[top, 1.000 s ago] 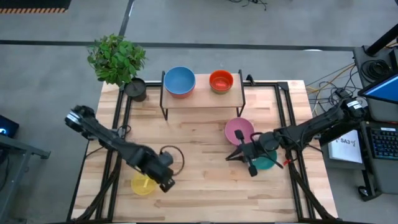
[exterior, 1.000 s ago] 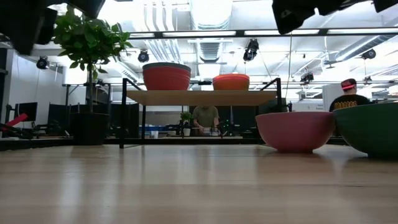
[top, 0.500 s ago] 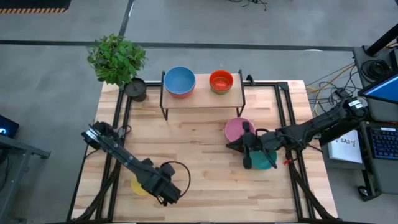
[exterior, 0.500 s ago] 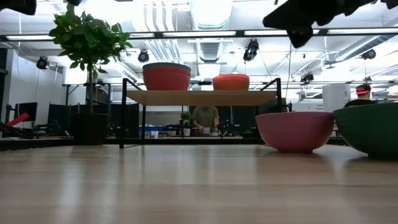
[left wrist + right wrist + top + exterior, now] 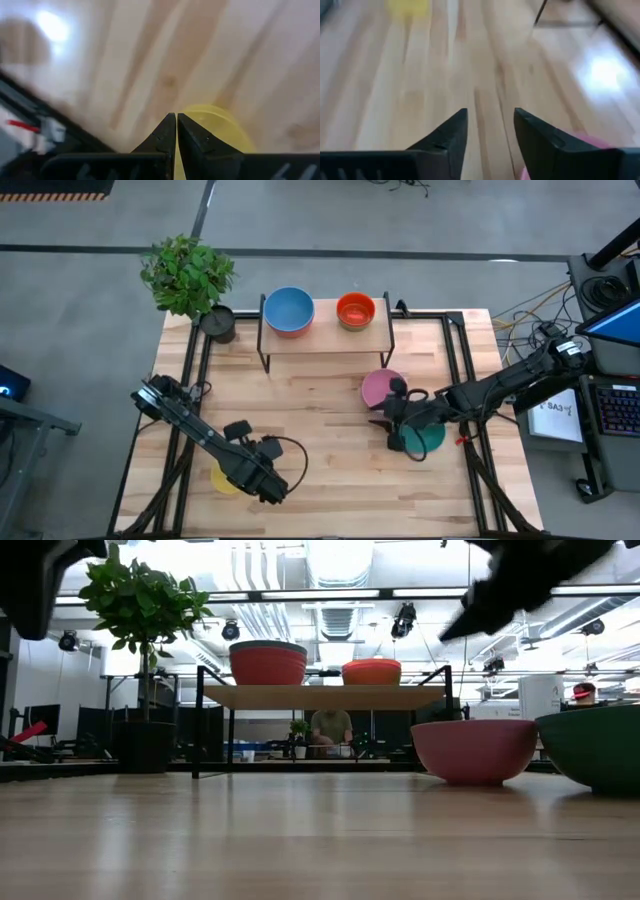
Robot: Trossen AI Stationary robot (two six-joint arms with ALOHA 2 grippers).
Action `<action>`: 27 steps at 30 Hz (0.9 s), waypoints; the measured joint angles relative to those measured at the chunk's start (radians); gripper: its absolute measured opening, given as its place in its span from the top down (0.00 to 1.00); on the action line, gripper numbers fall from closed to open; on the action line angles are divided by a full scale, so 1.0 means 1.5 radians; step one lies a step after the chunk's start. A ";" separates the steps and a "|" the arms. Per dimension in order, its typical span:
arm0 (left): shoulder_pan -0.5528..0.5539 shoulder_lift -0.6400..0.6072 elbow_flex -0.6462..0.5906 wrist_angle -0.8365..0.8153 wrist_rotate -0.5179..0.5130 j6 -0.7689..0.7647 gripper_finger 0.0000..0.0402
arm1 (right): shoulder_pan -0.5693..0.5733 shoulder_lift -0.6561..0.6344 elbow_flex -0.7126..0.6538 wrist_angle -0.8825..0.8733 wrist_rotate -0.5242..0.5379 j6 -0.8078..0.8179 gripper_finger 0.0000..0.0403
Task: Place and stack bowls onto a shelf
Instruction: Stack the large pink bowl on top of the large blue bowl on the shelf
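Note:
The shelf [image 5: 325, 338] stands at the table's far middle. On its left half a blue bowl [image 5: 289, 311] sits nested in a red bowl [image 5: 268, 666]; an orange bowl [image 5: 355, 310] sits on its right half. A pink bowl [image 5: 380, 387] and a teal bowl [image 5: 428, 440] stand on the table at the right. A yellow bowl [image 5: 224, 478] stands near the front left, partly under my left arm. My left gripper [image 5: 252, 468] is shut, high above the yellow bowl [image 5: 215, 130]. My right gripper [image 5: 388, 430] is open and empty, above the pink and teal bowls.
A potted plant [image 5: 190, 277] in a dark pot [image 5: 218, 323] stands at the far left corner beside the shelf. The black table frame [image 5: 460, 370] runs along both sides. Bare wood lies between the two arms [image 5: 320, 430]. People show in the room behind [image 5: 331, 728].
My left gripper has turned about, over the yellow bowl. My right gripper has turned about and come lower over the pink and teal bowls. No bowl has moved.

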 joint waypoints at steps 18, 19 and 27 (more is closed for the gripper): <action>0.011 -0.022 -0.033 -0.014 -0.173 0.156 1.00 | 0.004 0.047 -0.001 -0.069 0.057 0.043 0.63; 0.014 -0.031 -0.045 -0.013 -0.173 0.153 1.00 | 0.003 0.049 -0.001 -0.072 0.065 0.042 0.63; 0.016 -0.080 -0.130 0.054 -0.176 0.138 1.00 | -0.015 0.051 0.005 -0.095 0.071 0.060 0.63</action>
